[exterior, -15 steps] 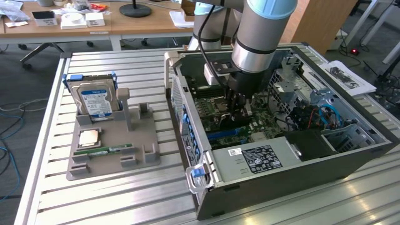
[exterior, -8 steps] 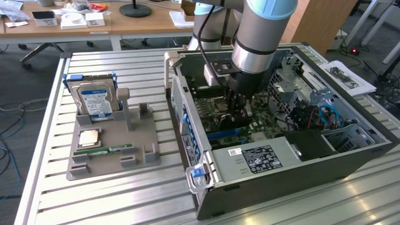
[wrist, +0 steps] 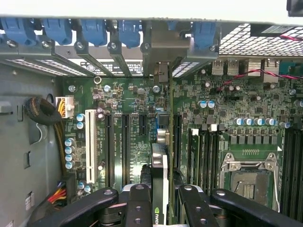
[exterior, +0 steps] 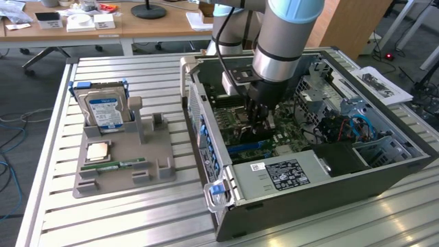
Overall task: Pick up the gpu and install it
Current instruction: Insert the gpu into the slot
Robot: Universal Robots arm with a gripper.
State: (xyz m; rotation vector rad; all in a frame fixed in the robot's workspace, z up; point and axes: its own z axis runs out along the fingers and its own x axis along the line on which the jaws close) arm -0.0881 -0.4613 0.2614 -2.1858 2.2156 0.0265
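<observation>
My gripper [exterior: 256, 122] reaches down into the open computer case [exterior: 329, 177] and is shut on the gpu [exterior: 251, 135], a dark card held on edge above the motherboard [exterior: 230, 110]. From the wrist, the gpu [wrist: 160, 163] shows edge-on between the two black fingers [wrist: 137, 208], over the black expansion slots [wrist: 125, 146]. Its silver bracket [wrist: 163, 47] points at the case's rear slot openings. I cannot tell whether the card's lower edge touches a slot. My gripper [wrist: 163, 210] holds the card near its middle.
A grey fixture tray [exterior: 156, 177] on the slatted table at the exterior view's left holds a silver hard drive [exterior: 104, 110], a green RAM stick [exterior: 113, 165] and a processor [exterior: 98, 150]. Inside the case are a white slot [wrist: 90, 146], a processor socket [wrist: 248, 177], cables [wrist: 45, 113] and blue latches [wrist: 94, 30].
</observation>
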